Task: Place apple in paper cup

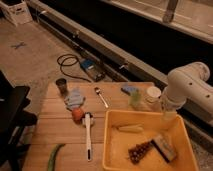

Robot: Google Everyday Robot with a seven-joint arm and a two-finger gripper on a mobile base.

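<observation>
The apple (76, 114) is small, round and orange-red. It sits on the wooden table (55, 132) just below the blue cloth (74, 97). The paper cup (152, 94) is short and white, and stands upright near the table's far edge, right of a slim pale green glass (135, 98). My white arm (186, 86) comes in from the right. My gripper (168, 115) points down over the far rim of the yellow bin, just right of and below the paper cup and far from the apple.
A yellow bin (114, 155) at the front right holds a pale yellow item (130, 128), dark grapes (140, 150) and a dark block (164, 147). Also on the table are a dark grey cup (61, 86), a spoon (101, 96), a white long-handled tool (88, 136), a green vegetable (54, 156) and a blue item (129, 89).
</observation>
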